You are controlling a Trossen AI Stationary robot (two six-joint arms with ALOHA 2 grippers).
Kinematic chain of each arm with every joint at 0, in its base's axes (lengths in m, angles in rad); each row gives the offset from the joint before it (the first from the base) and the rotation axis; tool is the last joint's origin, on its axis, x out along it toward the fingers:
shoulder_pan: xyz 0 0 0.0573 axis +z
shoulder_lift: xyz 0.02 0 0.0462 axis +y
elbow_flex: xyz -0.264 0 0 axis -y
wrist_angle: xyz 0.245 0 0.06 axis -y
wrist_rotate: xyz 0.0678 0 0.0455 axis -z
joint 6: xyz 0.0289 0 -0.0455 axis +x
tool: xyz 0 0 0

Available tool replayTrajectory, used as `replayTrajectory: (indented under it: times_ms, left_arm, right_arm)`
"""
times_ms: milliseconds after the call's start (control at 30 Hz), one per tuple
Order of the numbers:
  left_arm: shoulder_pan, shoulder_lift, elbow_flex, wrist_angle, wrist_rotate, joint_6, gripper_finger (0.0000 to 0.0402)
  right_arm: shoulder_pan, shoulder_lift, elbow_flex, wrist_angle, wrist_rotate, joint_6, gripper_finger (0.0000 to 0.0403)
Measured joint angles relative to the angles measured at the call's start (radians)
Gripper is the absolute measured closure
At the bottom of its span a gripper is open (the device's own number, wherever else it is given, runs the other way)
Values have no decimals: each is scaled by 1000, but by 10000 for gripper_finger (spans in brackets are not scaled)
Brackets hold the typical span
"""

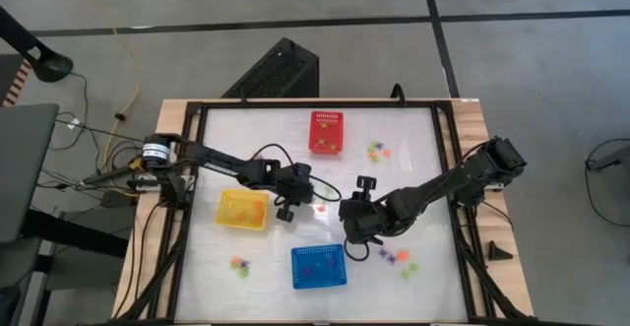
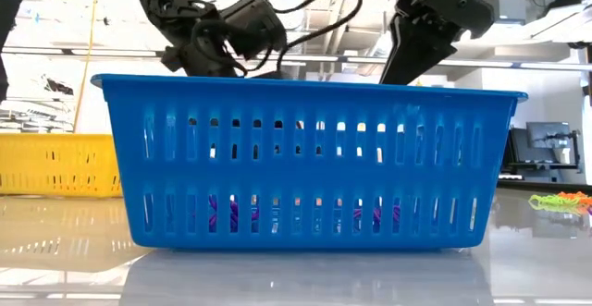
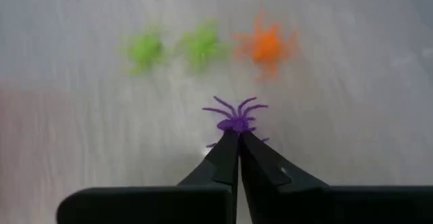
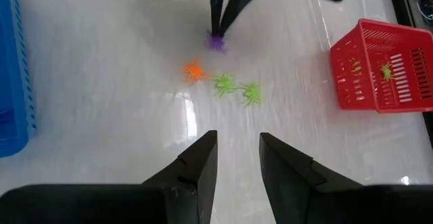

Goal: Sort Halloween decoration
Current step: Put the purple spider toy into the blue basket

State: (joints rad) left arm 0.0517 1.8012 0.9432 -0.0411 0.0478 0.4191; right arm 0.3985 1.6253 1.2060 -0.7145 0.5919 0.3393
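Halloween decoration: small purple plastic spider, mid-table beside one orange spider trinket and two light green spider trinkets.
Step in hand: pick-up; the purple spider appears pinched and already coming up off the table.
Left gripper: fingers closed to a point on the spider's body.
Right gripper: fingers parted, holding nothing, hovering near the cluster.
Next move: likely carry to the blue perforated plastic basket, where purple pieces already lie.
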Motion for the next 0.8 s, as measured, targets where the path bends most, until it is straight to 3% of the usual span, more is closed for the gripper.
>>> replayTrajectory:
  times_ms: [133, 233, 500, 800]
  left_arm:
    - [-6, -81, -1, -21, 34, -23, 401]
    - [-30, -132, 1, -11, 132, -49, 401]
    - [-175, -171, 1, 58, 297, -81, 401]
    - [-327, -163, 1, 195, 307, -89, 401]
  right_arm:
    - [0, 0, 0, -1, 0, 0, 262]
    - [0, 0, 0, 0, 0, 0, 262]
    - [0, 0, 0, 1, 0, 0, 262]
    - [0, 0, 0, 16, 0, 1, 262]
